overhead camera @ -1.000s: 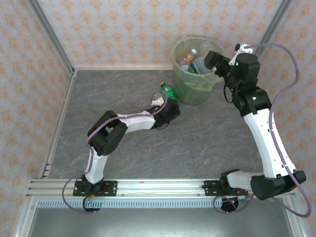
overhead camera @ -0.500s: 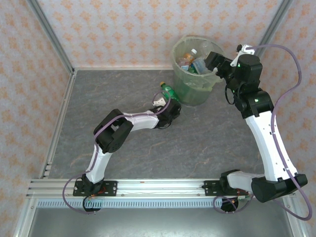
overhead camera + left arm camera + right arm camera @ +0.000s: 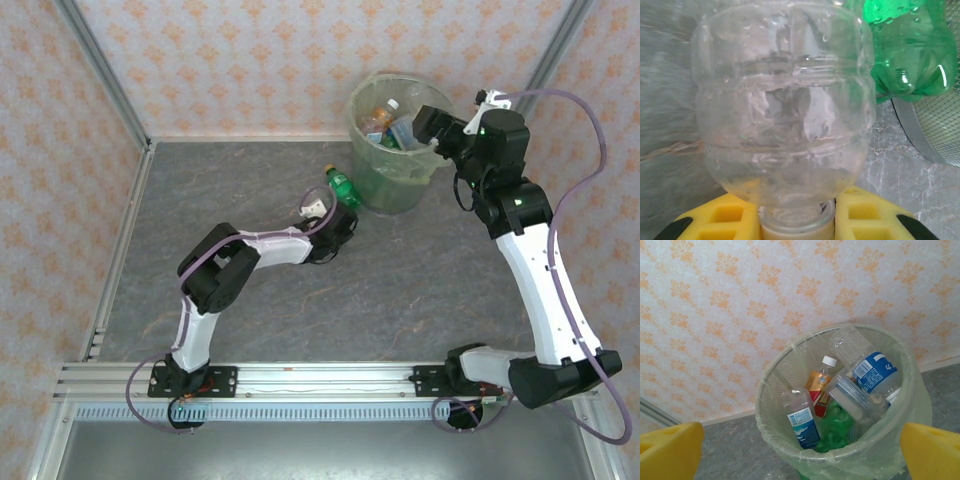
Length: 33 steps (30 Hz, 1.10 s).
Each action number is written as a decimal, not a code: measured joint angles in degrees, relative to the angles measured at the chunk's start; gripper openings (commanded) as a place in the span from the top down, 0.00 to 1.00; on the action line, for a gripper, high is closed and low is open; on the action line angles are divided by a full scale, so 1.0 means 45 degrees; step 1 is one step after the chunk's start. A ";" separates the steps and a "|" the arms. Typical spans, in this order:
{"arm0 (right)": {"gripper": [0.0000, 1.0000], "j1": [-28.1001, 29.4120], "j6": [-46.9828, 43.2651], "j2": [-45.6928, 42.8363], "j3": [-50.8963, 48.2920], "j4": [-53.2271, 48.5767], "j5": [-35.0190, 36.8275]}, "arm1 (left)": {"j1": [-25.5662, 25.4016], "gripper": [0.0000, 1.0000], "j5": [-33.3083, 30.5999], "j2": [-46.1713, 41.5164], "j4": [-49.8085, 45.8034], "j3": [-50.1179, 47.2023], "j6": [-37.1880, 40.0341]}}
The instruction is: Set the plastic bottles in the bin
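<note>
Filling the left wrist view, a clear plastic bottle (image 3: pixel 785 110) has its neck and pale cap between the yellow pads (image 3: pixel 722 220) of my left gripper (image 3: pixel 796 222), which is shut on it. A green bottle (image 3: pixel 910 50) lies just behind it on the table, against the foot of the bin (image 3: pixel 940 135). From above, the left gripper (image 3: pixel 335 218) sits close below the green bottle (image 3: pixel 343 187). The pale-green bin (image 3: pixel 358 110) holds several bottles, among them a blue-labelled one (image 3: pixel 867 370) and an orange one (image 3: pixel 819 382). My right gripper (image 3: pixel 432 125) hangs open at the bin's right rim (image 3: pixel 770 435).
Patterned walls with metal corner posts (image 3: pixel 100 70) close in the grey table (image 3: pixel 400 290) at the back and sides. A metal rail (image 3: pixel 320 380) runs along the near edge by the arm bases.
My left gripper has closed on the clear bottle's neck, and its arm has shifted slightly. The right arm and the green bottle have stayed put.
</note>
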 measured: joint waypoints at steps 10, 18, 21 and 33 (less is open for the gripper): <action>0.00 0.0029 0.0539 0.0806 0.0393 0.0097 -0.0937 | 0.0000 0.77 -0.0345 -0.4240 0.0461 -0.2283 0.1049; 0.00 0.0287 0.0991 0.1530 0.1175 0.0291 -0.1792 | 0.0000 0.77 -0.0330 -0.5969 0.0665 -0.2599 0.2754; 0.00 0.0374 0.1156 0.1705 0.1297 0.0335 -0.2045 | 0.0000 0.77 -0.0155 -0.6101 0.0831 -0.2603 0.3123; 0.08 0.0418 0.1409 0.2302 0.1826 0.0287 -0.4002 | 0.0000 0.77 0.2123 -0.6815 0.2540 -0.2497 0.6577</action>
